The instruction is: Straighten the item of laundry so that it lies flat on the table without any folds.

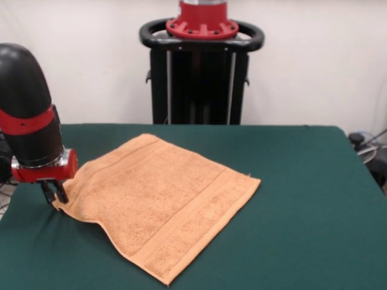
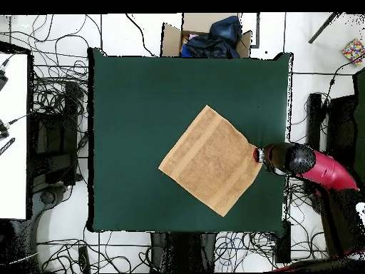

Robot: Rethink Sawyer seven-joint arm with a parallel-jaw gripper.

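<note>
The black gripper (image 1: 55,194) under the red and black arm sits at the left corner of the soft, light-orange terry towel (image 1: 160,205). Its tips look pinched together on that corner, which is lifted a little. The towel lies spread near the middle of the big dark green felt bench (image 1: 302,199). It looks light and floppy, so corners are the best places to grab.

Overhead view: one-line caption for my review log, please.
Orange towel lies spread diamond-wise on the green table, the Sawyer gripper at its corner nearest the arm.
</note>
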